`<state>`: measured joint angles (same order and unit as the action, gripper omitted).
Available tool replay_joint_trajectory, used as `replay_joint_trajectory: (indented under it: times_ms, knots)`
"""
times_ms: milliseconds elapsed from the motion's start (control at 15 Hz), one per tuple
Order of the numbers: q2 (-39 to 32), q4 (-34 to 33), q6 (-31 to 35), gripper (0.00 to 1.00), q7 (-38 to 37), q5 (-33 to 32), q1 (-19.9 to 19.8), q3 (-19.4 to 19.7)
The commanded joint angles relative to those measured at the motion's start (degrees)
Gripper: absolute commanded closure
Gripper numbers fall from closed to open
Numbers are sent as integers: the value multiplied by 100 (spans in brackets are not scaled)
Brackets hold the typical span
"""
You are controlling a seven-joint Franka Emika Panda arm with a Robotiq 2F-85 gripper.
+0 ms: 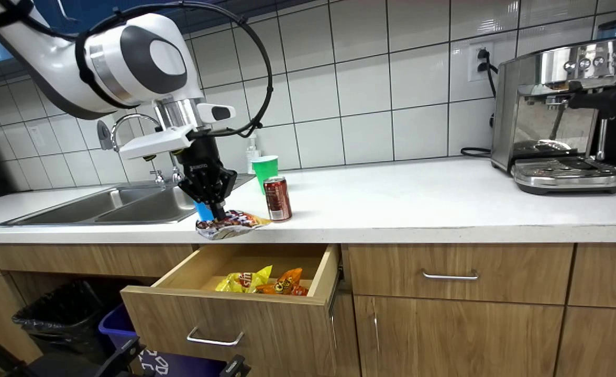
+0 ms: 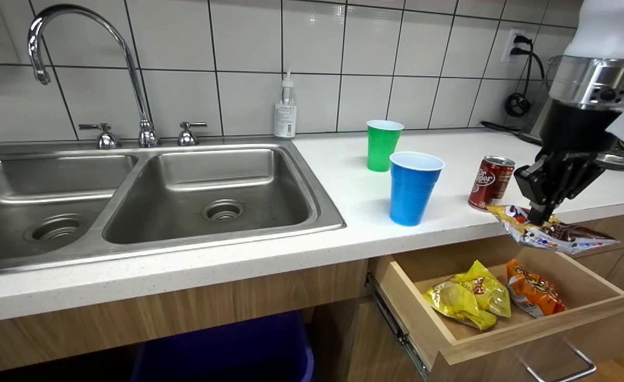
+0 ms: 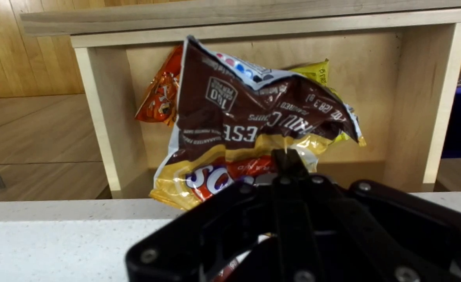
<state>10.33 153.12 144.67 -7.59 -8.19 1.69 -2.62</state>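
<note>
Over the open drawer (image 1: 229, 317), the brown-and-gold chip bag (image 3: 230, 121) hangs clamped between the jaws' tips.

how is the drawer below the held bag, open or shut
Open: the drawer stands out from under the counter, and both exterior views show snack bags inside, below the brown-and-gold bag held by the gripper.

My rounded white arm (image 1: 41, 57) carries dark grey panels (image 1: 136, 50), a shiny silver collar (image 2: 598, 82), black straps (image 1: 81, 68) and a looping black cable (image 1: 270, 78), and my angular black gripper (image 2: 540, 216) bears small pale lettering (image 1: 198, 166) and round silver screws (image 3: 149, 256).
</note>
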Motion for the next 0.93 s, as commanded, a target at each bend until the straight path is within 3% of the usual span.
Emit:
replay_joint_trajectory:
  times_ms: [0,800,867]
  knots:
    - [15,209,312,100,-270,50,66,-180]
    - [-625,385,1447,100,-503,237,309,-371]
    - [-679,372,1512,74,-587,196,298,-375]
